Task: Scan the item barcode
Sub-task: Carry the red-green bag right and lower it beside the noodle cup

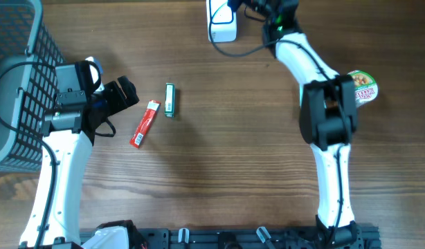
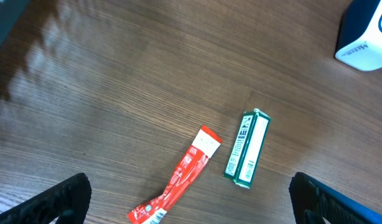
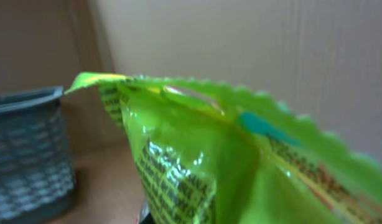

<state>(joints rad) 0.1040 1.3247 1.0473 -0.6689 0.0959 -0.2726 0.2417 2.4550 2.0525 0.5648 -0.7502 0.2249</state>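
A shiny green snack packet [image 3: 197, 155] with black print fills the right wrist view and hides the fingers that hold it. Overhead, my right gripper [image 1: 266, 10] is shut at the table's far edge, just right of the white barcode scanner [image 1: 222, 21]. The packet is hard to make out there. My left gripper [image 1: 124, 94] stands wide open, well above the table, with nothing between its fingers [image 2: 63, 199]. Just ahead of it lie a red stick packet [image 1: 145, 124] and a small green box [image 1: 169, 99], also seen as the red packet [image 2: 181, 177] and the box [image 2: 247, 149].
A dark mesh basket [image 1: 19, 83] stands at the left edge and shows again as the basket [image 3: 29, 155]. A round green-rimmed cup [image 1: 365, 86] sits beside the right arm's elbow. The right arm's cable runs over the scanner. The scanner's corner [image 2: 365, 37] appears top right.
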